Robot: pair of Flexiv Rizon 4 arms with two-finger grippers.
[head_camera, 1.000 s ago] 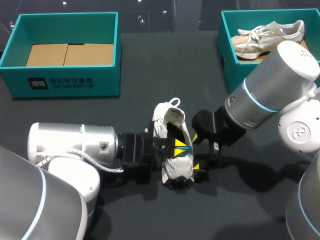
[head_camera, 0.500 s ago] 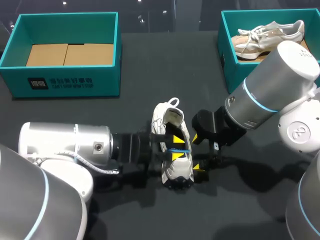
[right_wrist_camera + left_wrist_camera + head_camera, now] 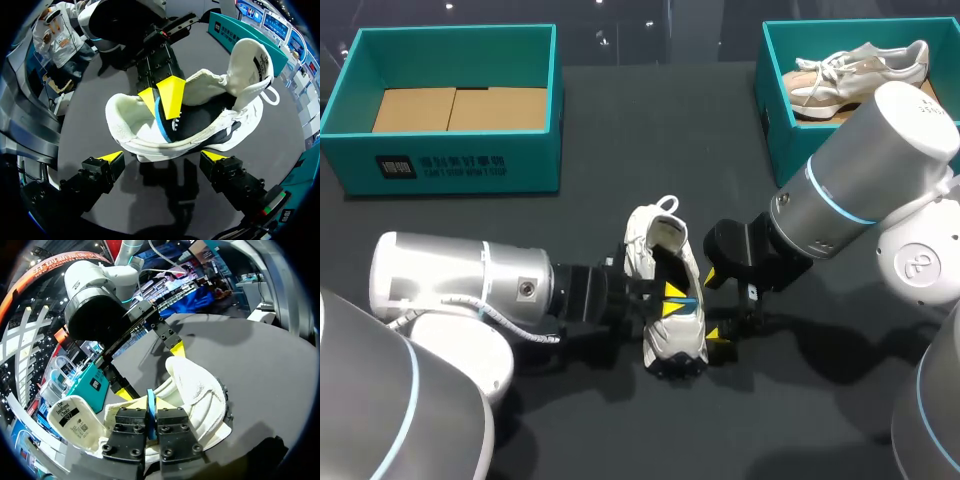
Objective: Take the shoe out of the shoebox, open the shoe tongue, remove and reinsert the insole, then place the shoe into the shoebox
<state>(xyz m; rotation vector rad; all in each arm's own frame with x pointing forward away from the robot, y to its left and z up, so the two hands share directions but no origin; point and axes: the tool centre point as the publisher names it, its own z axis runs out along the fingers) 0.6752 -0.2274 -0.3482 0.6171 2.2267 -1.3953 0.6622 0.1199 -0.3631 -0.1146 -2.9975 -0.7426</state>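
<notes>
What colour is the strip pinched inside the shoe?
Blue: the strip shows best in the left wrist view.

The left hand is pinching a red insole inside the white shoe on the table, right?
Not quite. The insole is blue, not red. The left hand is pinching it inside the white shoe on the table; the right wrist view shows it.

The shoe (image 3: pixel 670 345) lies on the worktop (image 3: pixel 620 430) between the two hands. The left hand (image 3: pixel 670 300) enters the shoe's opening from one flank, with its fingers closed on the insole (image 3: pixel 150 407). The right hand (image 3: pixel 716 305) stands just beside the opposite flank, fingers spread. Well beyond the left hand stands the first shoebox (image 3: pixel 450 170). Beyond the right hand, the second shoebox (image 3: pixel 775 110) holds a second shoe (image 3: pixel 860 68).
</notes>
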